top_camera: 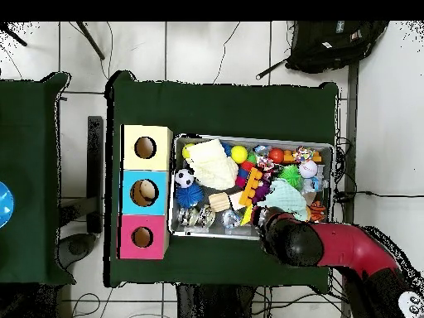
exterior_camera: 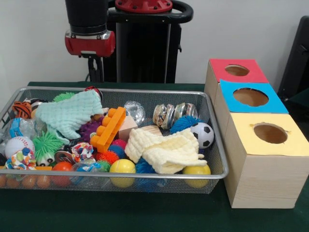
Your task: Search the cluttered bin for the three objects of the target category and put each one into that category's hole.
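We see the gripper (exterior_camera: 95, 72) hanging above the far rim of the wire-mesh bin (exterior_camera: 212, 137), its fingers hidden behind the rim, so we cannot tell how far it is open or whether it touches anything; just below it in the bin lies a mint-green cloth (exterior_camera: 67, 114), with an orange toy block (exterior_camera: 108, 128) beside that cloth and a pale-yellow cloth (exterior_camera: 166, 150) near the soccer ball (exterior_camera: 202, 135); we cannot pick out the pale-yellow figures in the clutter; beside the bin stand three wooden boxes with red (exterior_camera: 236, 70), blue (exterior_camera: 250, 97) and yellow (exterior_camera: 270, 133) holed tops.
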